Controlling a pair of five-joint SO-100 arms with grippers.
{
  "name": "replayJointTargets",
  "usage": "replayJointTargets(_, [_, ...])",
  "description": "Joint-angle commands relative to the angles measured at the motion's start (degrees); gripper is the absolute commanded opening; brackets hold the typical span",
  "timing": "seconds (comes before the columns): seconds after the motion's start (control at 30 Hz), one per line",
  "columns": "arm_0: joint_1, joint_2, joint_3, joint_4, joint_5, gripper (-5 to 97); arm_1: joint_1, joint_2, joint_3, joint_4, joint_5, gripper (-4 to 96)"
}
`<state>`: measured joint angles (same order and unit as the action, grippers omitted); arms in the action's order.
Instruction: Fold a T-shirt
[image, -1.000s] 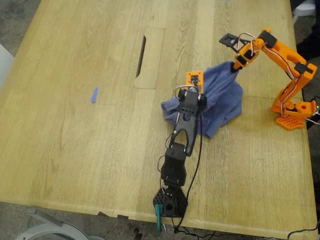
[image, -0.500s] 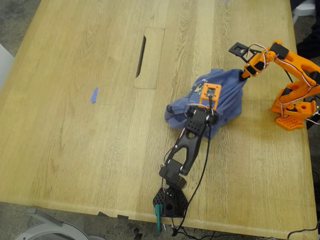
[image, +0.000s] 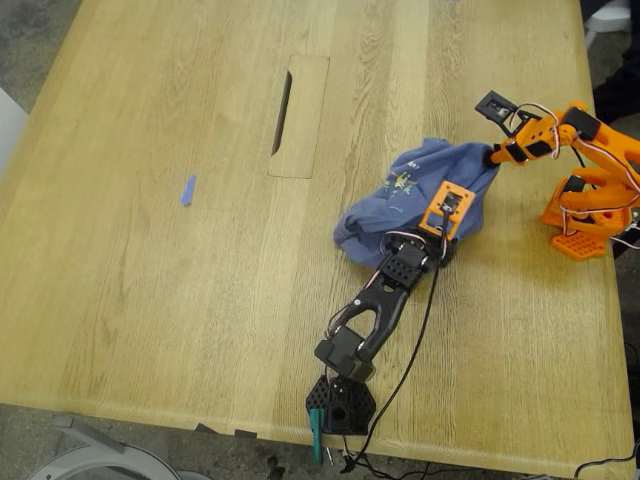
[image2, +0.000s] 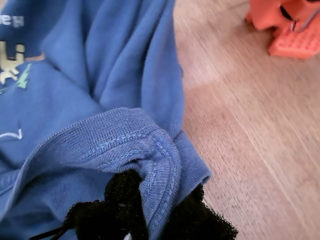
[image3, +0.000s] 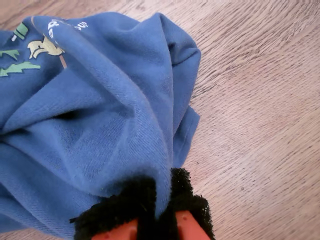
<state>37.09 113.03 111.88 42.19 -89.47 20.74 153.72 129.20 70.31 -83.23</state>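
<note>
Barely begun, judging by the table (image: 150, 300) and the crumpled heap on it. Big pale wooden top, with the T-shirt (image: 420, 195) bunched in a mound toward the exterior view's right, near the orange arm's base (image: 580, 235). No flat spread, no clean crease, no sleeve laid out; printed chest figures (image: 403, 183) facing up amid deep wrinkles. Everything still left, by the look of it: opening the cloth out, smoothing, then each fold.

Black arm reaching up from the exterior view's near edge, ending at the heap's near side. Orange arm stretched from the exterior view's right to the heap's far corner.

My first gripper (image2: 150, 220) clenched on a ribbed, stitched hem, most likely the collar or a cuff; blue fabric pinched tight between dark foam pads (image2: 200, 220), no gap showing. My second gripper (image3: 157, 212) likewise clamped on a gathered pleat of the same shirt, cloth drawn up into the closed jaws, black padding on either side.

Well apart, toward the exterior view's left, a tiny blue scrap (image: 187, 190) lying alone on the wood.
</note>
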Motion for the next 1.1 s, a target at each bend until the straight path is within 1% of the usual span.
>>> replayJointTargets(0.0, [1.41,9.58,1.85,-5.36,3.69,0,0.00,5.98,2.11,0.18,-0.35,-0.1])
replayJointTargets(0.03, [1.41,10.81,3.52,-6.24,4.39,0,0.09,7.82,3.08,1.32,-0.35,-0.1])
replayJointTargets(0.2, [2.37,17.67,11.78,-6.50,4.83,0,0.35,14.50,5.27,9.40,-0.35,-0.1])
replayJointTargets(0.47, [6.15,23.12,18.02,-6.33,5.19,0,-0.88,19.16,5.71,24.52,0.53,-0.1])
replayJointTargets(0.77, [8.88,24.08,21.97,-7.47,3.60,0,-3.16,20.65,12.74,26.28,0.97,-0.1])
replayJointTargets(1.0, [8.88,26.28,25.84,1.85,2.55,0,-3.78,20.74,18.46,26.28,1.23,-0.1])
replayJointTargets(1.07, [8.88,26.28,26.10,3.69,1.23,0,-3.69,20.39,18.90,25.93,0.88,-0.1])
